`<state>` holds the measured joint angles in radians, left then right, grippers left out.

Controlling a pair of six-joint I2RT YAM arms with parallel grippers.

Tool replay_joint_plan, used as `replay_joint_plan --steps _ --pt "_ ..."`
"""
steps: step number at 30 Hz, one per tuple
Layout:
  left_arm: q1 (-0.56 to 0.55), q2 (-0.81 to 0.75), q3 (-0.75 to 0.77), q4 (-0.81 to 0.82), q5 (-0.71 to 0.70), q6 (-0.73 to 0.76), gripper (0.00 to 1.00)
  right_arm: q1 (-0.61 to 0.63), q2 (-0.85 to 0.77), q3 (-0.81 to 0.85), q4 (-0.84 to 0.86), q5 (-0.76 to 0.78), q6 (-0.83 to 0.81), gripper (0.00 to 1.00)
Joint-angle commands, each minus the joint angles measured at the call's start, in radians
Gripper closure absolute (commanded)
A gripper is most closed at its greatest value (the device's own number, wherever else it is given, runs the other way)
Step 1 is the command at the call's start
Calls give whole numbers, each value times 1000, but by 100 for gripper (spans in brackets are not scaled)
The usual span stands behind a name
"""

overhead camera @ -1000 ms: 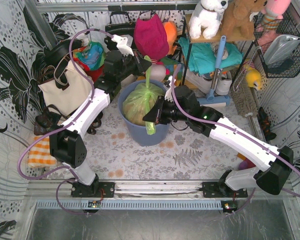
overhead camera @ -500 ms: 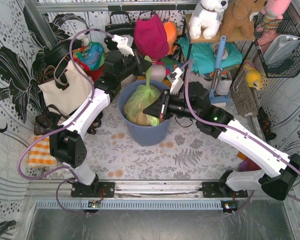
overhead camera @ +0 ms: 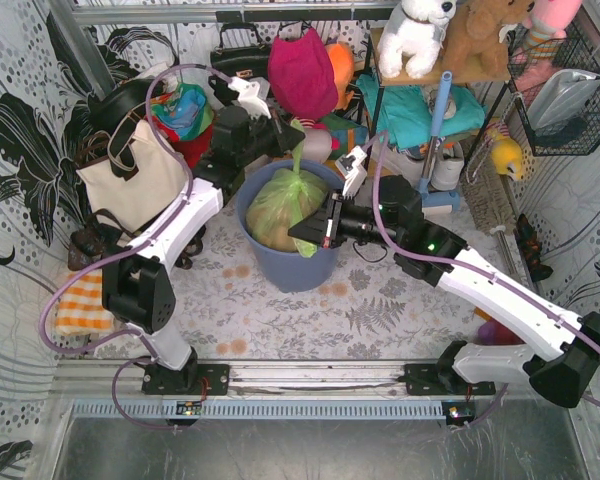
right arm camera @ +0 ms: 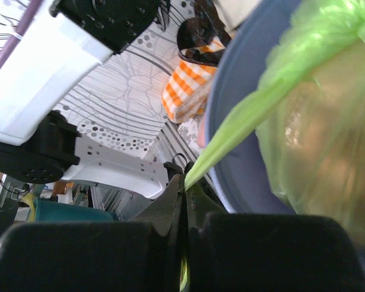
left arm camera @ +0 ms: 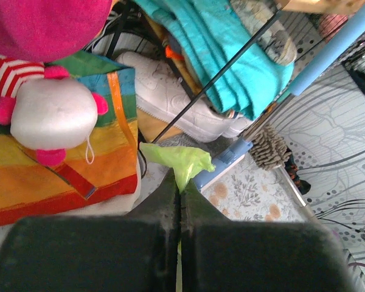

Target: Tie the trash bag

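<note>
as left gripper (left arm camera: pixel 180 184) pinches, bag (overhead camera: pixel 280 205) (below)

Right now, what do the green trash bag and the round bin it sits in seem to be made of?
The trash bag: thin plastic film, translucent light green, glossy and crinkled, with tan contents showing through. The bin: likely rigid moulded plastic, with a smooth, opaque blue-grey wall holding a round shape.

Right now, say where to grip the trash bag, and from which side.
Grip the trash bag by its twisted tails, not the bulging body sunk in the bin. One tail stands up at the far rim, pinched from the left by the left gripper; the other stretches toward the near rim, pinched by the right gripper.
</note>
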<state>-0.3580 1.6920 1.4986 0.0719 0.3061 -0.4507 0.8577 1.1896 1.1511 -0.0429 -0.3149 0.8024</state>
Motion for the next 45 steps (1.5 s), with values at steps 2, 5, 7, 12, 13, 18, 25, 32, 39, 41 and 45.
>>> replay_joint_plan --steps 2,5,7,12,13,18,25,32,39,41,45 --pt "9 -54 116 44 -11 23 100 2 11 125 79 -86 -32 100" --pt "8 -82 92 65 -4 13 100 3 -5 114 118 -110 -25 100" --pt "7 -82 69 69 -2 14 100 3 -16 83 131 -104 -13 100" --pt "9 -37 6 79 -7 17 100 2 -19 -29 153 -105 32 100" --pt "9 -26 -1 81 -10 19 100 3 -17 -43 155 -110 40 100" --pt "15 19 20 66 -27 30 100 3 -13 -20 125 -124 28 100" --pt "18 -47 64 74 -46 25 100 3 -33 86 90 -135 -21 100" --pt "18 -77 7 87 -51 24 100 3 -50 17 93 -122 4 100" --pt "18 -123 -120 106 -100 21 100 3 -30 -78 123 -143 51 100" --pt "18 -144 -147 171 -54 15 100 3 -30 -85 121 -140 48 100" --pt "18 -189 -184 298 61 -12 100 3 -18 -54 114 -124 35 100"
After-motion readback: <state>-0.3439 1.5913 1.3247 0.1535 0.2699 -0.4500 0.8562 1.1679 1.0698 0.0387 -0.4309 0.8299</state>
